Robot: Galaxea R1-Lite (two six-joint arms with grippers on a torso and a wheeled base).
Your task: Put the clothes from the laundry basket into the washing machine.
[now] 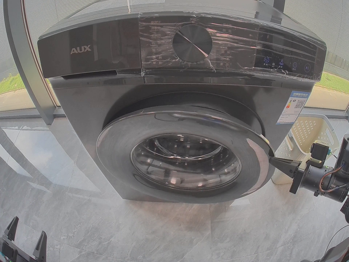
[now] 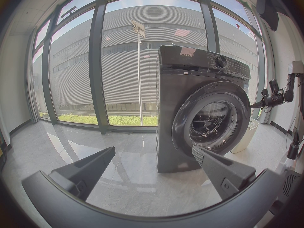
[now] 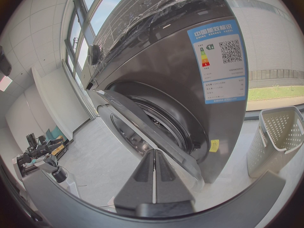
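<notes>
Two grippers are showing, and only the right gripper (image 1: 272,158) is working. Its fingers are pressing flat together with nothing between them, and their shared tip is sitting at the free edge of the door (image 1: 120,142) of the washing machine (image 1: 91,102), seemingly touching it. That door is standing slightly ajar, with a gap opening just ahead of the fingertip. The left gripper (image 1: 27,227) is hanging low and well apart from the machine, its fingers spread wide and holding nothing.

The smooth, rounded rim is giving the pinched tip little to catch on. A sideways pull is likely risking a slip, and the door is then liable to swing back shut. The wrist is also working close beside the laundry basket (image 3: 278,133), so a wide sweep is risking a knock that tips it.

The basket is standing just behind the right gripper, against the machine's side. No clothes are rising above its rim. Its upper inner wall is looking bare, and its bottom is hidden. Beyond the fingertip, the drum (image 1: 185,157) is looking empty through the glass.
</notes>
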